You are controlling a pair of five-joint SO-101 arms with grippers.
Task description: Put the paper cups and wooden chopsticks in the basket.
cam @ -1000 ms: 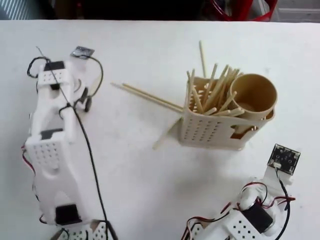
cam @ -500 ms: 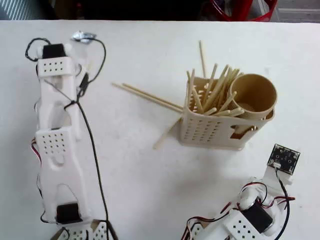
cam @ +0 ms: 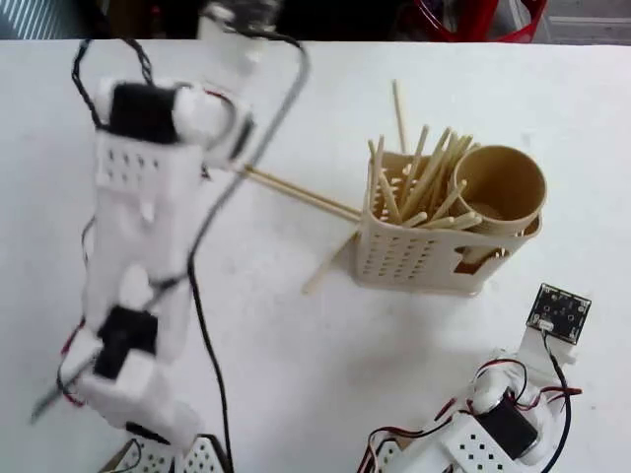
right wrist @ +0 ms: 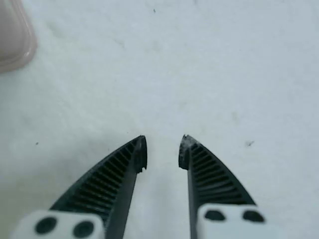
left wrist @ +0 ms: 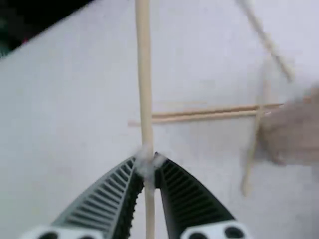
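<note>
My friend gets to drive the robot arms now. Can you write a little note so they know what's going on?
Left gripper: shut on one wooden chopstick.
Right gripper: open, holding nothing, low over the table.
Done: the paper cup and a bundle of chopsticks stand in the basket.
Left: drop the held stick in. Then fetch the chopstick pair lying to the left of the basket, the single stick at its near left corner, and the far stick beyond the basket.
</note>
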